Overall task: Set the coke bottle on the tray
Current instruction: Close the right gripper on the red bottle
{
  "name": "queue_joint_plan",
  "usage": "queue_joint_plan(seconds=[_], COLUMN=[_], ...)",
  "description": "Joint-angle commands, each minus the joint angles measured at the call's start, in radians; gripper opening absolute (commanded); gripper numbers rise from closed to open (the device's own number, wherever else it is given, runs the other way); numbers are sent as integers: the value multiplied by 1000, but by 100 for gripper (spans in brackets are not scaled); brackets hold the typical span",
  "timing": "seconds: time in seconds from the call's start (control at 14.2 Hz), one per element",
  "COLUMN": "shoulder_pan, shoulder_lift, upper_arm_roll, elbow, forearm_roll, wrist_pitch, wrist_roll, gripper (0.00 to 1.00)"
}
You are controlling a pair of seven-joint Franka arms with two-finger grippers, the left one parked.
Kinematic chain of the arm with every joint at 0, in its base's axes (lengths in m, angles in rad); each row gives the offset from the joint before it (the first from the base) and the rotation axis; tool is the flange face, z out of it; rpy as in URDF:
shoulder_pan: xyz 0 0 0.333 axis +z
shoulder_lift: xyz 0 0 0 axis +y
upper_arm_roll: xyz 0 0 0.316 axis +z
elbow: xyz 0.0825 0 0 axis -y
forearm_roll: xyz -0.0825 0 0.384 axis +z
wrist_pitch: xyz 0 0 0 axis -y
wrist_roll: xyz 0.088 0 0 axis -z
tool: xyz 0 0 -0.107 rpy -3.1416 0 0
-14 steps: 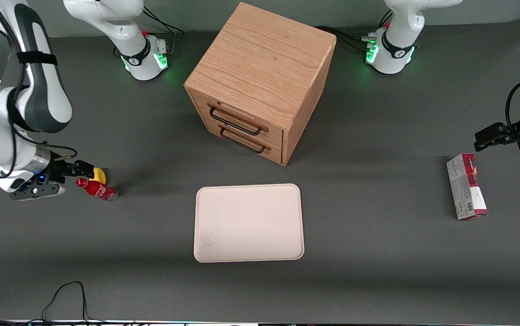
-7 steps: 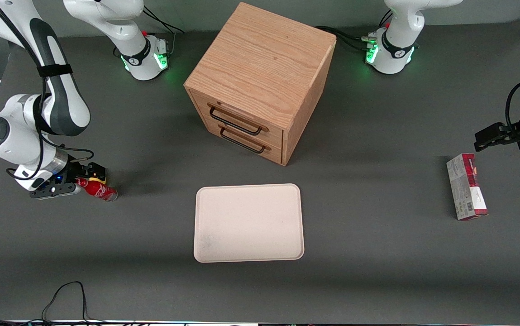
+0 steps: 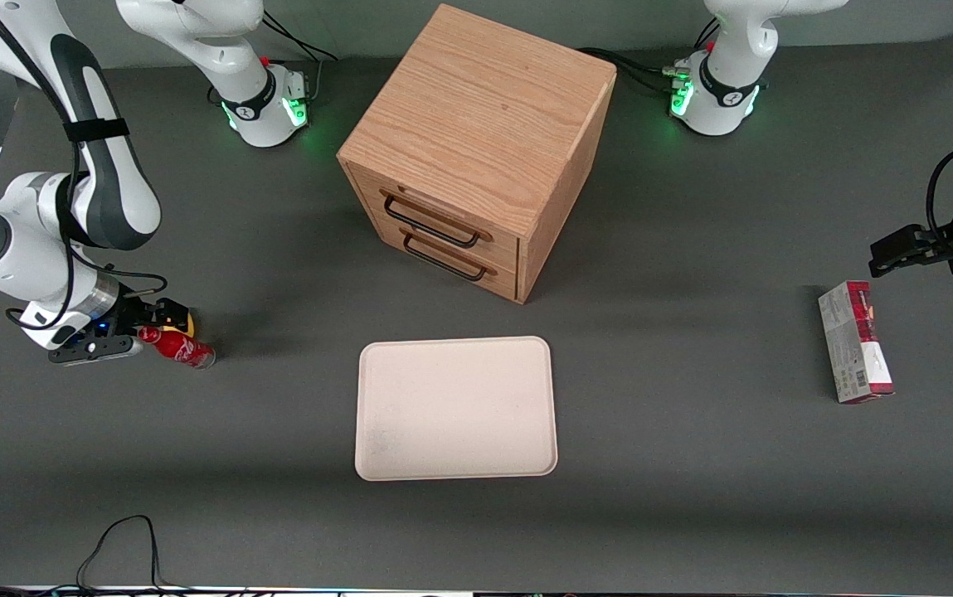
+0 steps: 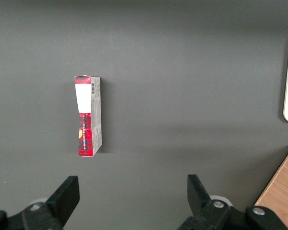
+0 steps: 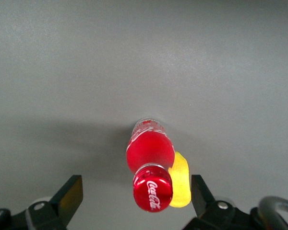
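The coke bottle [image 3: 182, 349] stands upright on the dark table, toward the working arm's end from the tray [image 3: 455, 406]. It is red with a red cap and white script. In the right wrist view I look straight down on the coke bottle [image 5: 151, 153] and its cap. My right gripper [image 3: 162, 322] hovers just above the cap, open. The gripper [image 5: 137, 191] has one finger on each side, neither touching the bottle. The cream-pink tray lies flat, nearer the front camera than the wooden cabinet, with nothing on it.
A small yellow rounded object [image 5: 181, 184] lies against the bottle, between it and one finger; it is partly covered by the gripper [image 3: 186, 318]. A two-drawer wooden cabinet [image 3: 476, 141] stands mid-table. A red-and-white carton [image 3: 853, 352] lies toward the parked arm's end.
The right arm lowered the gripper over the bottle's cap, covering more of the yellow object. In the last half second it drew back slightly. The bottle has not moved.
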Motion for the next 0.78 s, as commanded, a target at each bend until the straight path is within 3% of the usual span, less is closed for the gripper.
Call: queue_joint_plan(seconds=[0.0,0.07,0.14,0.21,0.71], shoulder_pan=[-7,-7,-6,-12,-22], shoulder_lift=[-1,-1,0,0,2], upper_arm_roll=[0,0,0,-1,-4], elbow=[-3,-3,-3,5,8], forearm_roll=[-9,-9,-7,-6,-1], wrist_pitch=[12,12,12,7,6], wrist_roll=[-25,-25,-17,-20,-22], gripper=[100,100,47,0,0])
